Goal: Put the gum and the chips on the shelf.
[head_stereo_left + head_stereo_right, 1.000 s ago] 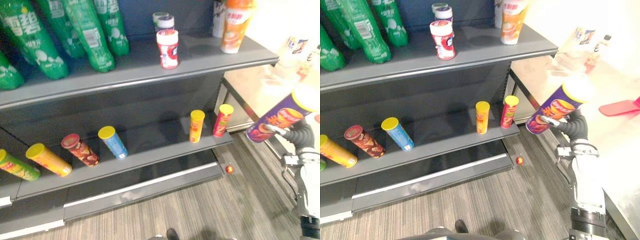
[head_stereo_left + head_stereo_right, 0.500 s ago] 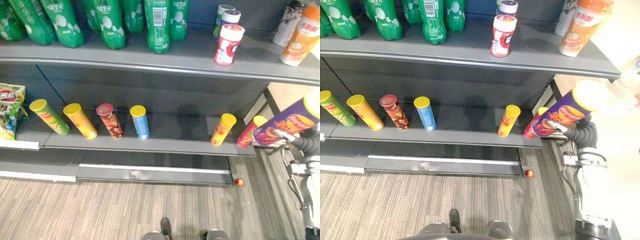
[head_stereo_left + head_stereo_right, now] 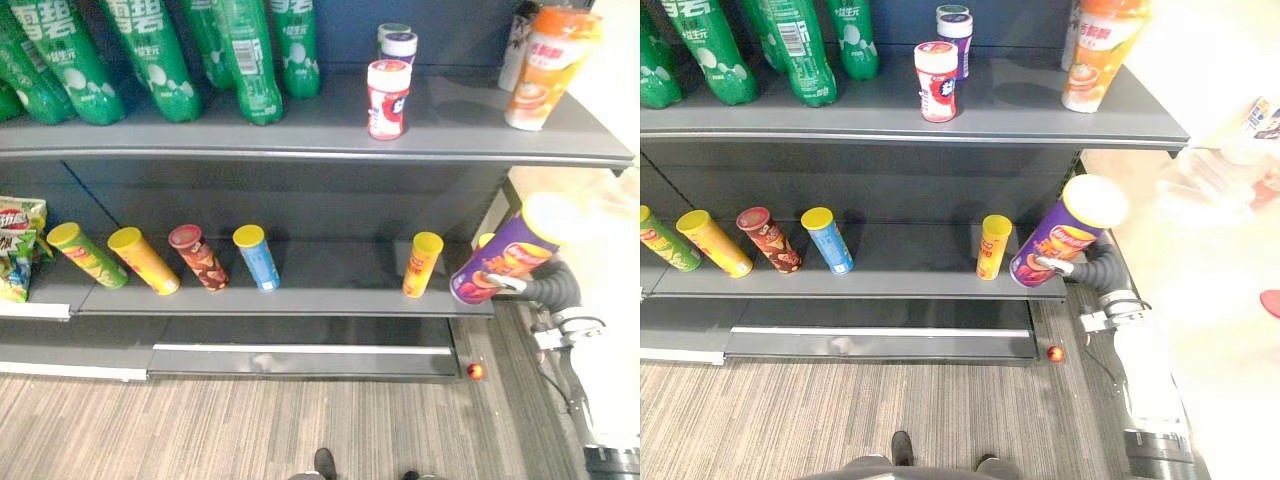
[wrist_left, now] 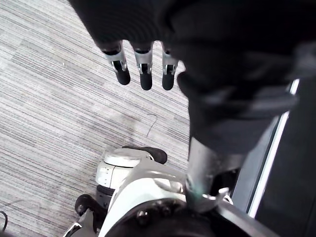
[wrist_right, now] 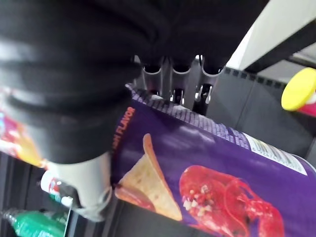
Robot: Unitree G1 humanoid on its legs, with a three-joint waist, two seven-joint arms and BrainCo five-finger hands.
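A purple chips can (image 3: 507, 254) with a pale lid is tilted at the right end of the lower shelf (image 3: 330, 292). My right hand (image 3: 1051, 266) is shut on its lower part, and my fingers (image 5: 180, 83) curl over the can (image 5: 217, 163) in the right wrist view. Its base hangs just off the shelf's front right corner and hides most of a red can behind it. A red and white gum bottle (image 3: 388, 97) stands upright on the upper shelf (image 3: 300, 137). My left hand (image 4: 143, 69) hangs over the floor with straight fingers and holds nothing.
Several chips cans lean on the lower shelf, the nearest an orange-yellow one (image 3: 422, 263). Green bottles (image 3: 150, 55) and an orange bottle (image 3: 548, 68) stand on the upper shelf. A snack bag (image 3: 15, 245) sits far left. A small red ball (image 3: 475, 372) lies on the floor.
The camera has shifted. My right hand has carried the purple can left, up against the right end of the lower shelf, in front of the red can.
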